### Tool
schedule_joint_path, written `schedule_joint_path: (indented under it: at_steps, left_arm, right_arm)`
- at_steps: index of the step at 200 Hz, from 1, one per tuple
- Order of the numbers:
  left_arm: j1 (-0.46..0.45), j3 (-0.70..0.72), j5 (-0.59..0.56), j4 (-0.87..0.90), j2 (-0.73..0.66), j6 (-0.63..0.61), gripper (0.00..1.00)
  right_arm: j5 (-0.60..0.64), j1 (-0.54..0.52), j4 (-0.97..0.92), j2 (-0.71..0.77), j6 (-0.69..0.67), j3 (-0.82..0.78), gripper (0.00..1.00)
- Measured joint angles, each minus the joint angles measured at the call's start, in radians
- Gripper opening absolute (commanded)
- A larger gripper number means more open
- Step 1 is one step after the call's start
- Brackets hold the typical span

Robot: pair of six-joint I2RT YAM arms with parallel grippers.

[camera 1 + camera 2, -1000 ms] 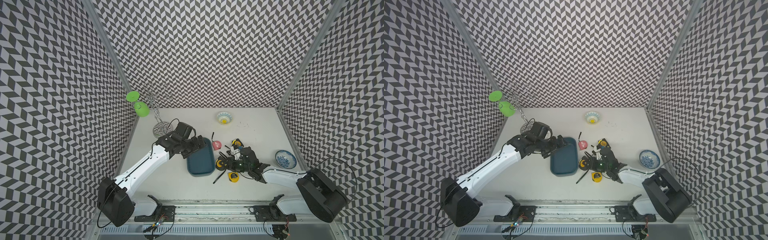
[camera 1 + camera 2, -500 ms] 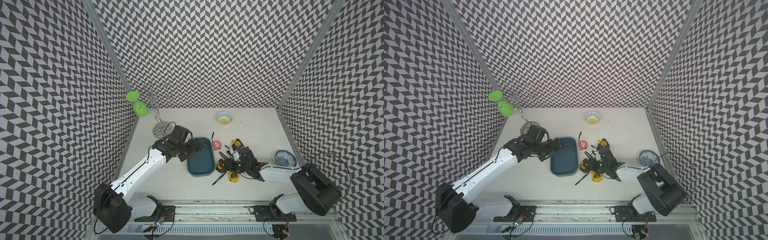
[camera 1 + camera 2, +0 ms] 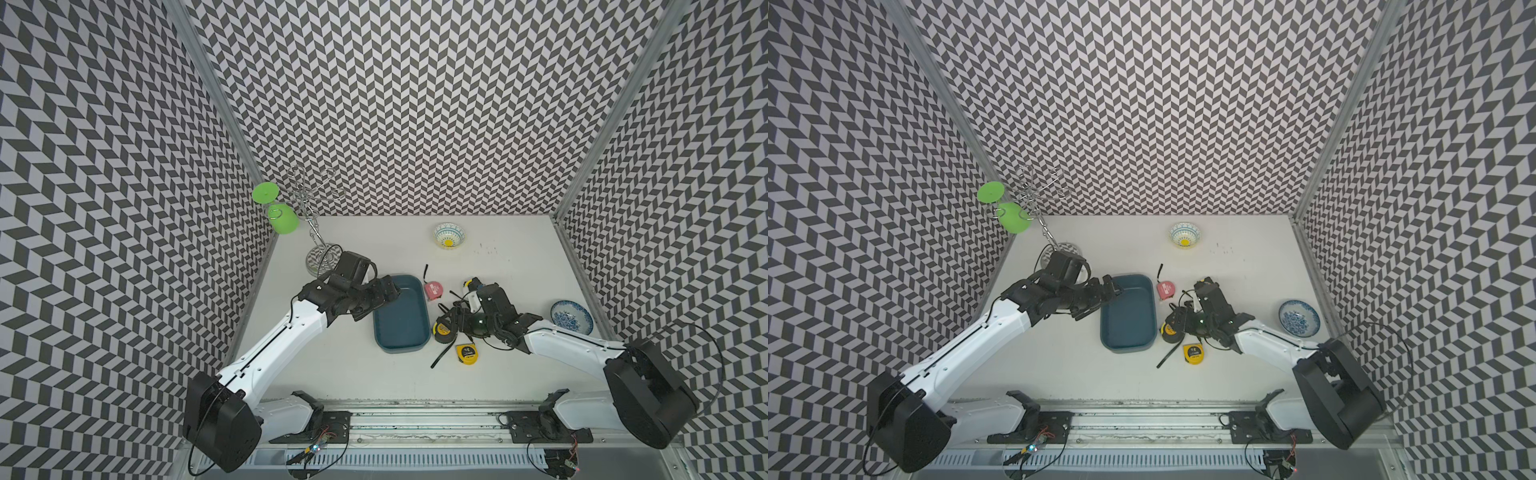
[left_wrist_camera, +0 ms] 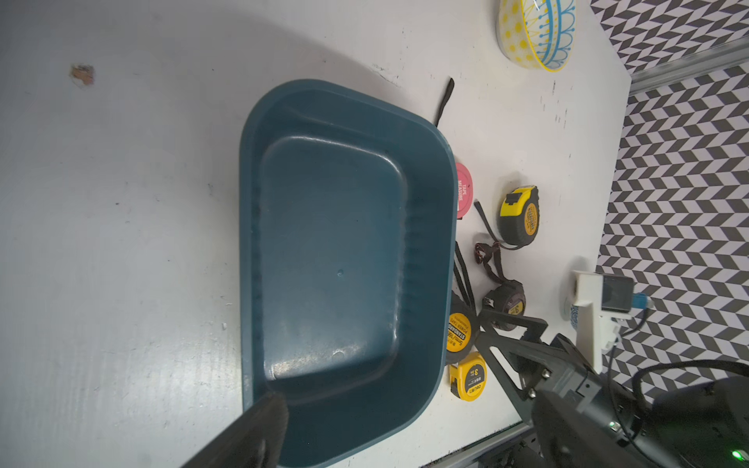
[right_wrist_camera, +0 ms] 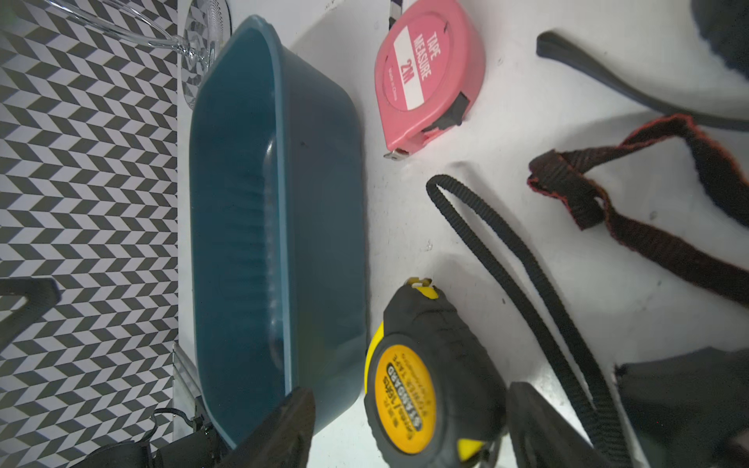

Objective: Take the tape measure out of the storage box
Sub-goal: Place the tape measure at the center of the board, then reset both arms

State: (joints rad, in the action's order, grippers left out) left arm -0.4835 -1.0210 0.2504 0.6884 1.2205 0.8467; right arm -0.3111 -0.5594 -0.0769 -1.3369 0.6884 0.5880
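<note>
Tape measure point(image 3: 441, 331), black-and-yellow rubber-cased | on white table point(image 3: 357, 365) just right of empty teal plastic storage box point(image 3: 401, 320) | right gripper point(image 5: 407, 395) spread astride it, left gripper point(image 3: 390, 291) spread | release step, we judge; next we lift clear.

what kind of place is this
Probably a robot lab test cell: chevron-patterned walls box in a white table, a left arm and right arm sit on a front rail, and props like a storage box and pink tape measure lie about.
</note>
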Motion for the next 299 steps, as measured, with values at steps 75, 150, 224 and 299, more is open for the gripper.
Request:
schedule_joint_path:
  at_steps: [75,150,224,299]
  left_arm:
    - [0.133,0.038,-0.072,-0.042,-0.023,-0.144,1.00]
    - [0.254,0.150,-0.220,-0.218,-0.068,-0.404,1.00]
    - [0.389,0.482,-0.350,-0.679,-0.119,-0.623,1.00]
    - [0.515,0.589,-0.365,-1.131,0.049,-0.699,1.00]
  right_arm:
    - [0.113,0.043,-0.113,0.109,-0.081,0.076,0.96]
    - [0.208,0.214,-0.071,0.137,-0.195,0.115,1.00]
    - [0.465,0.362,0.144,0.024,-0.328,0.122,1.00]
    - [0.627,0.440,0.702,-0.074,-0.564,-0.209,1.00]
